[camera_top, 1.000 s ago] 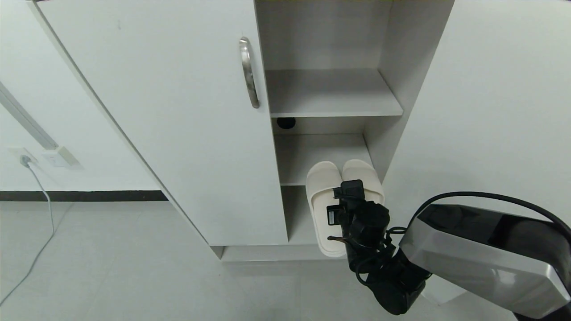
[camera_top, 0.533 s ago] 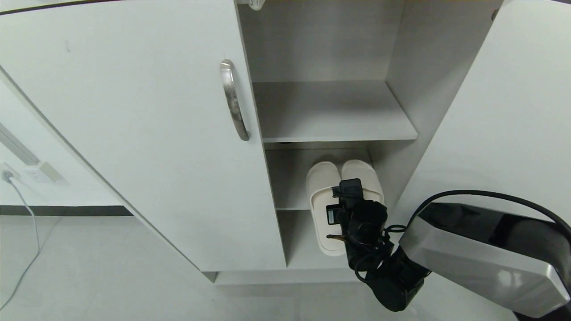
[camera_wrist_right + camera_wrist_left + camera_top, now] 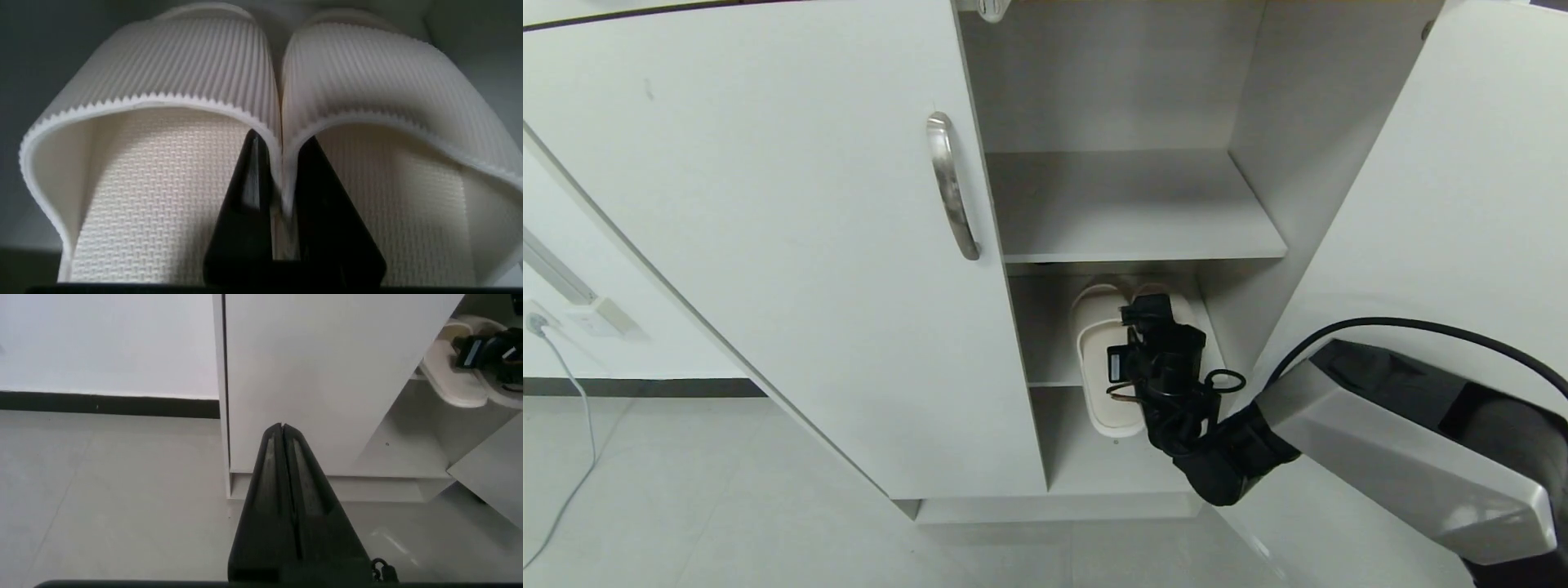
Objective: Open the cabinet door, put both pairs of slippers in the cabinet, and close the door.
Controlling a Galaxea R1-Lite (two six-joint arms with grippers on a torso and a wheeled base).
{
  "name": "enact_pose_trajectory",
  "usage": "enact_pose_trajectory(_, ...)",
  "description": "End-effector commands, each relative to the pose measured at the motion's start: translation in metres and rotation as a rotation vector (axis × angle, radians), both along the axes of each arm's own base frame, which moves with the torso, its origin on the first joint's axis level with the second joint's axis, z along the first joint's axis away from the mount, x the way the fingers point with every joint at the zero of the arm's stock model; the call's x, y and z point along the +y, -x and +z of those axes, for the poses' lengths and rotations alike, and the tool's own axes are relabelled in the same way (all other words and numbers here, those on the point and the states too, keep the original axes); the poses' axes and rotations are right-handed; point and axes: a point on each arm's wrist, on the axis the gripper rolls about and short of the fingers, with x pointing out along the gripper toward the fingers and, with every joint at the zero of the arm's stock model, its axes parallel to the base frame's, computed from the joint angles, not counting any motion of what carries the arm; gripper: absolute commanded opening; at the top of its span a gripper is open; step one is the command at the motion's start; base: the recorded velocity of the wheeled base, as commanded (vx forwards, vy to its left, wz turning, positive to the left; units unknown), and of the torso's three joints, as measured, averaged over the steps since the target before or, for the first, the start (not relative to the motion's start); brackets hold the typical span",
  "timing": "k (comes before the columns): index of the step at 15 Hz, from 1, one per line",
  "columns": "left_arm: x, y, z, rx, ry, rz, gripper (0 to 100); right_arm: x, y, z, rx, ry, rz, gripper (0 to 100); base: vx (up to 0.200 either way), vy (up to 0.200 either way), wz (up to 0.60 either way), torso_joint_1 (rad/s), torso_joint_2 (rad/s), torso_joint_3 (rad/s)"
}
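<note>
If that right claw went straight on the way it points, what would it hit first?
Probably the back of the cabinet, under the shelf; the toes of the slippers it grips would touch before the right gripper. Depth unclear.

Even bright light; cabinet interior shadowed; glare on handle; source probably overhead.

I count two slippers, making one pair; one cabinet; two doors on it, one shut door and one open door; one handle; two shelves; one cable; two grippers of mine, left gripper and right gripper.
</note>
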Motion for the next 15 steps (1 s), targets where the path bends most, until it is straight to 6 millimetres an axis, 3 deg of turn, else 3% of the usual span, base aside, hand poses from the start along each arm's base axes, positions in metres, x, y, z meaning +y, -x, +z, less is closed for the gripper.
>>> enact_pose_trajectory(1, 0.0, 0.0, 0.0, 0.002, 0.0, 0.0, 0, 0.003, -0.014, 0.011, -0.021, -0.017, -0.005, 0, 0.0, 0.0, 0.0, 0.0, 0.0, 0.0)
enact_pose_trajectory(5, 0.0, 0.0, 0.0, 0.002, 0.0, 0.002, 0, 0.006, -0.041, 0.019, -0.033, -0.025, -0.031, 0, 0.0, 0.0, 0.0, 0.0, 0.0, 0.0)
enact_pose_trajectory(10, 0.0, 0.0, 0.0, 0.002, 0.0, 0.0, 0, 0.01, -0.055, 0.028, -0.039, -0.029, -0.042, 0, 0.0, 0.0, 0.0, 0.0, 0.0, 0.0)
enact_pose_trajectory(15, 0.0, 0.0, 0.0, 0.002, 0.0, 0.002, 0, 0.009, -0.067, 0.017, -0.039, -0.029, -0.055, 0, 0.0, 0.0, 0.0, 0.0, 0.0, 0.0)
